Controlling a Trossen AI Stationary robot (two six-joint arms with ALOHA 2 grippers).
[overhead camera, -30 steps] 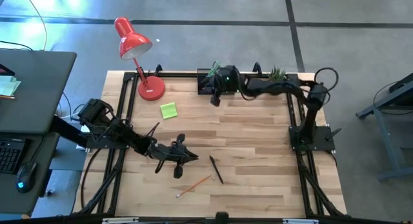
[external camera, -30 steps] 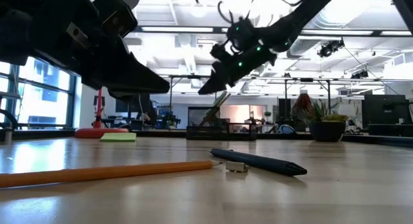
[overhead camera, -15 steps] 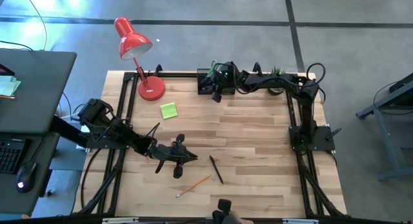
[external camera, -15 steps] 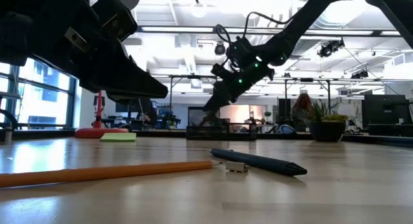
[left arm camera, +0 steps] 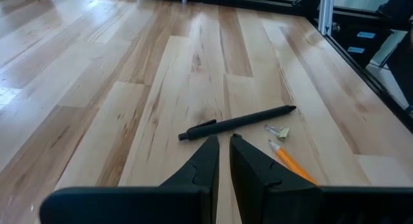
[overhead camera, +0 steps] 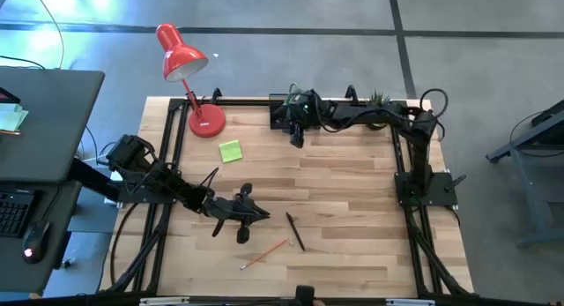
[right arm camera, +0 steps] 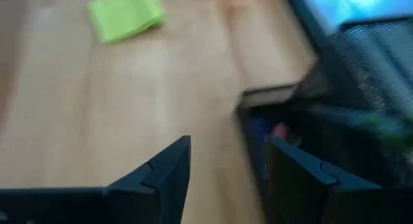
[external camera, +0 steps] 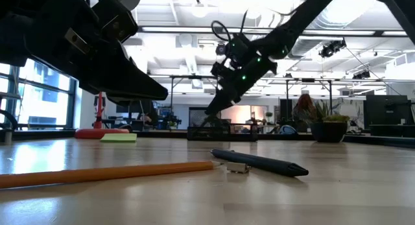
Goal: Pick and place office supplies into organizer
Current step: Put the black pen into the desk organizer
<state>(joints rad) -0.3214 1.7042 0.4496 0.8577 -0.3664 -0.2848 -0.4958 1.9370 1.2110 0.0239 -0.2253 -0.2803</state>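
Observation:
The black organizer (overhead camera: 280, 105) stands at the table's far edge; it also shows in the right wrist view (right arm camera: 335, 108). My right gripper (overhead camera: 295, 138) hangs open and empty just before its near side (right arm camera: 229, 153). My left gripper (overhead camera: 263, 215) is shut and empty above the table's near middle (left arm camera: 224, 150). Just beyond it lie a dark pen (left arm camera: 235, 122), an orange pencil (overhead camera: 264, 252) and a tiny pale block (left arm camera: 277, 130). The lime sticky-note pad (overhead camera: 230, 151) lies flat left of the middle. The green scissor handles show at the organizer.
The red desk lamp (overhead camera: 203, 119) stands at the far left. The small potted plant (overhead camera: 379, 100) stands at the far right, beside the organizer. Black frame rails run along the table's left and right edges. Bare wood lies between the sticky pad and the right rail.
My right gripper has come down a little in front of the organizer. It has opened wider.

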